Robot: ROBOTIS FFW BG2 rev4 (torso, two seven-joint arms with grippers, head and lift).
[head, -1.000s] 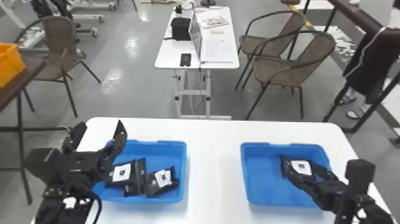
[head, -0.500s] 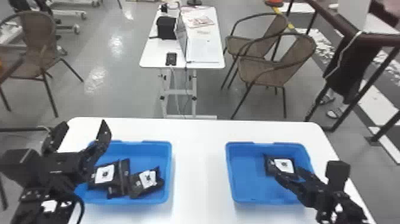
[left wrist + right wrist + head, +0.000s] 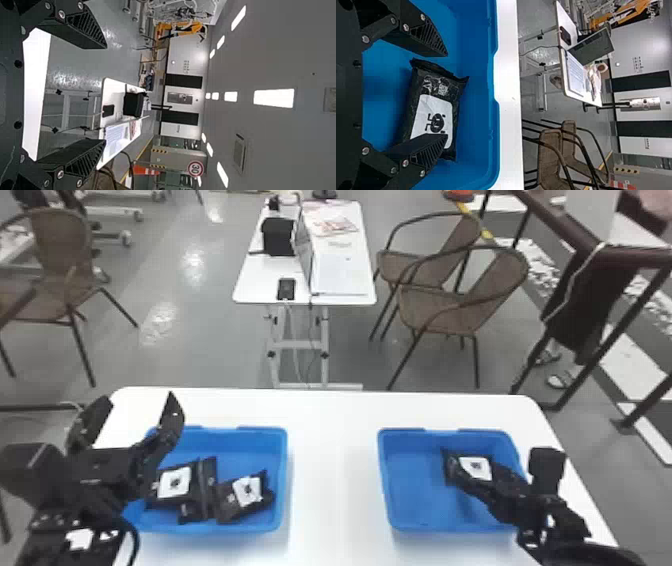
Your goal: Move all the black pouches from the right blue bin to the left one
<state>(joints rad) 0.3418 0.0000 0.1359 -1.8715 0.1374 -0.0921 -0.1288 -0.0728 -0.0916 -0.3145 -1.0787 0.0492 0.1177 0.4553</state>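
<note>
My left tool [image 3: 136, 399] hangs wide at left side of left blue bin [image 3: 235, 442]. Black pouches [image 3: 245, 492] lie bunched inside it. White counter [image 3: 335, 470] shows between bins. Right blue bin [image 3: 407, 475] holds one black pouch [image 3: 475, 467] toward far right; my right tool [image 3: 500, 459] is spread wide over it, contact unclear.

White rounded-corner table [image 3: 331, 470], far edge out past the right claw [image 3: 500, 460]. Directly on it, well apart: right blue bin [image 3: 411, 485] under the right claw, left blue bin [image 3: 235, 444] inboard of the left claw [image 3: 139, 397], outer end partly hidden behind that arm.
</note>
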